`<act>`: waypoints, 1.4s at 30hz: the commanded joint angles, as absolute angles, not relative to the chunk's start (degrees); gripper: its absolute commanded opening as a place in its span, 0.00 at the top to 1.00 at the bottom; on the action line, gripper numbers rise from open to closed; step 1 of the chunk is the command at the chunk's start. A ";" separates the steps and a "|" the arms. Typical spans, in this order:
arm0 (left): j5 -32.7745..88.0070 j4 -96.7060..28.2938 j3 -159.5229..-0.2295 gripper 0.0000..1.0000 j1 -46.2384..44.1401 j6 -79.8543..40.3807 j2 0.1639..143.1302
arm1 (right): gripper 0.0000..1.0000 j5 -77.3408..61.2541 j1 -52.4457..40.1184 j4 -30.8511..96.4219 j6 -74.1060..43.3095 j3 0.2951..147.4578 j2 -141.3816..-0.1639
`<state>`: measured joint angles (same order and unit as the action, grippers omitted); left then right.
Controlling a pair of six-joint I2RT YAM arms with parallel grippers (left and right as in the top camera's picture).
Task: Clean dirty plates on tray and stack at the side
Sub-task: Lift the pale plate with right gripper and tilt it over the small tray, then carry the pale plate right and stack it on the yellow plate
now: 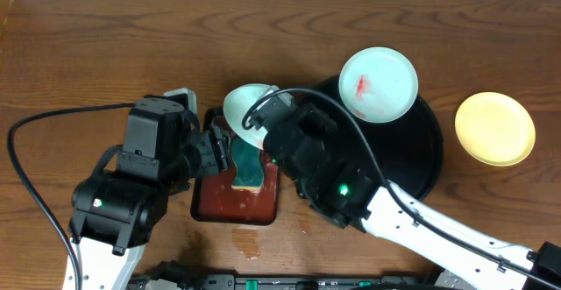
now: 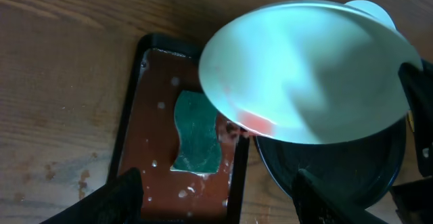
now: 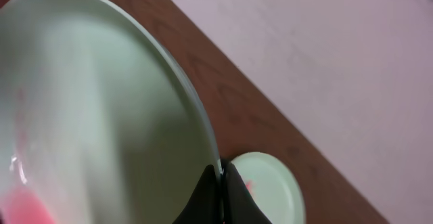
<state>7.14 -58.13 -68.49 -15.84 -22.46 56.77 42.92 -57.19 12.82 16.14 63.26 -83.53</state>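
**Right claw grips a smeared mint plate over the wash tray; left claw wide, empty.**
Overhead: your held plate hangs tilted above the green sponge in the reddish-brown tray, prob. so drips land there. The 2nd mint plate, w/ red smear, sits on the black tray. The yellow plate is off it on the table. Left wrist: here you see the smear at the held plate's low edge. Right wrist: only here you see the rim pinched btw the fingers.

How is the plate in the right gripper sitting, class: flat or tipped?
Tipped. The held plate hangs slanted above the reddish tray's edge, its rim pinched by the right gripper.
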 commanded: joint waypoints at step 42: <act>6.42 -58.19 -69.76 0.28 -15.66 -21.69 56.47 | 0.99 50.37 -51.29 21.32 -1.85 64.31 -82.61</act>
